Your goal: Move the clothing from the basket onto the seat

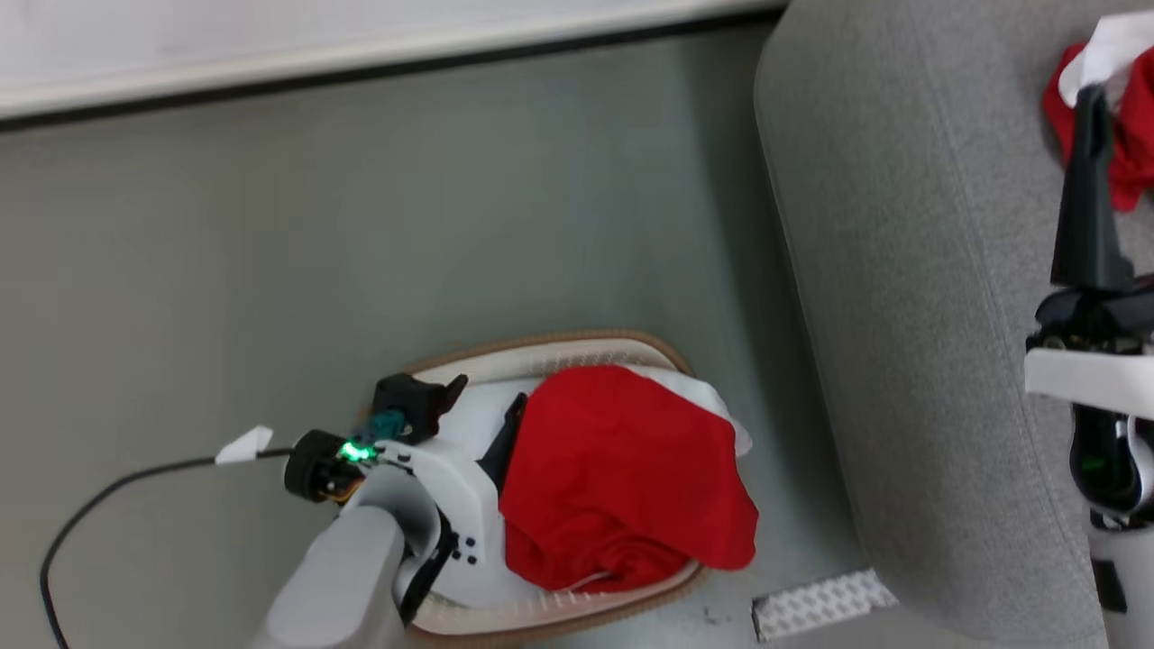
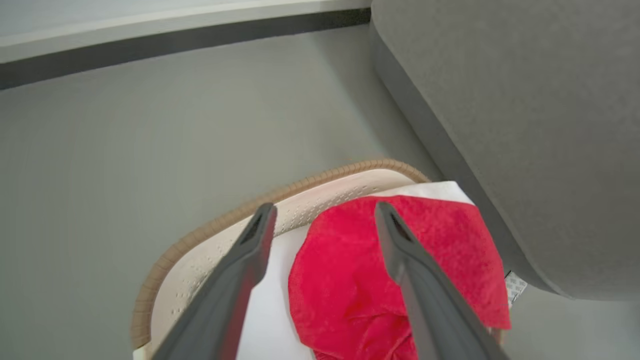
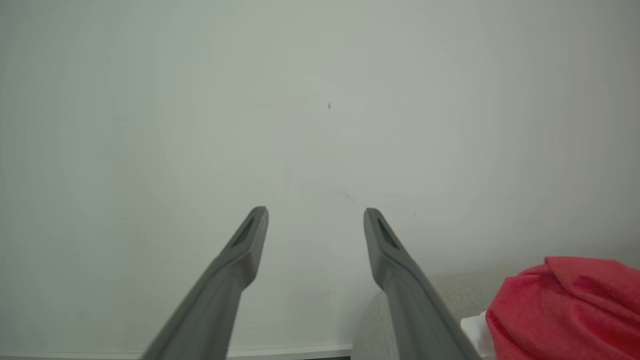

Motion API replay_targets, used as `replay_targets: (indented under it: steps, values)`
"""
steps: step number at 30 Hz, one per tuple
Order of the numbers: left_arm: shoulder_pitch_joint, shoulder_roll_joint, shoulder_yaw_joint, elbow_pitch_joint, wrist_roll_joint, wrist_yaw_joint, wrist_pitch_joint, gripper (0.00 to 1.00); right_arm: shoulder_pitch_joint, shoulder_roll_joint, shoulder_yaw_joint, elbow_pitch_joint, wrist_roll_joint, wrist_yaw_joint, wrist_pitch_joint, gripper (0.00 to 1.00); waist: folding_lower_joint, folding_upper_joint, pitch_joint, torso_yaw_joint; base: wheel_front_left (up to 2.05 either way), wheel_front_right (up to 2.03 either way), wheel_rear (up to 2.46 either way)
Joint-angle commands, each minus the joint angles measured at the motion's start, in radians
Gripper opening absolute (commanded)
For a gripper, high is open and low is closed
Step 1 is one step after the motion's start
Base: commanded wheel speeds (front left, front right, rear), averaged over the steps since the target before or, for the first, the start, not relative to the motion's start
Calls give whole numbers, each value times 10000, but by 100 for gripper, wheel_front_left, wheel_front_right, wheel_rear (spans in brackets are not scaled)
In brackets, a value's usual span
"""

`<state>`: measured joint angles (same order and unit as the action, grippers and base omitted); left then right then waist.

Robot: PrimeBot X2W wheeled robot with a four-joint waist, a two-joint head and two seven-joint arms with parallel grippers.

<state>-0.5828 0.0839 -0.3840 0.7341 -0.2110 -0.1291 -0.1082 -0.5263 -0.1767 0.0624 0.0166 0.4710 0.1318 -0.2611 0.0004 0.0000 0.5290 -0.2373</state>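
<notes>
**A:** What is the left hand doing?

**B:** Its fingers are spread as wide as they go and hold nothing. It hangs over the basket, with its tips just above the red garment. I can't tell whether they touch the cloth.

**A:** And the right hand?

**B:** It is also wide open and empty. It is up over the seat and points toward the wall. The other red piece, which has white trim, lies on the cushion just beside it.

**A:** So how far along would you say we are?

**B:** Partway, I'd judge. One piece is already on the seat, and one sits bunched in the basket. White fabric shows under and beside it, which may be its trim or something separate. Anything deeper is hidden.

**A:** Where does the basket stand?

**B:** It is on the floor, close to the seat's rounded edge.

**A:** What remains, then?

**B:** The garment in the basket has to be gripped, lifted and set on the cushion. After that, the basket needs checking for more.
</notes>
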Motion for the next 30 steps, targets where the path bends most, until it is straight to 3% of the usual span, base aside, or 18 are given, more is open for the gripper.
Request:
replay_targets:
  steps: [1, 13, 23, 30]
  values:
    - [-283, 166, -124, 214, 7, -1, 79, 100, -302, 117, -40, -160, -86, -23, -28, 100, -4, 0, 1056, -501, 0, 0, 0]
    - [-1866, 687, -2274, 2767, -860, -1, 1239, 100, -1491, 1033, -186, -1034, -85, -23, -28, 100, -4, 0, 2849, -1573, 0, 0, 0]
    - [-2720, 926, -3621, 4273, -734, -3, 1790, 100, -1519, 1261, -15, -858, 41, -23, -30, 100, -4, 0, 3666, -2279, 0, 0, 0]
    - [-3048, 1076, -4677, 4796, -682, -2, 1957, 100, -1527, 1282, -24, -748, 138, -24, -29, 100, -4, 0, 3779, -2341, 0, 0, 0]
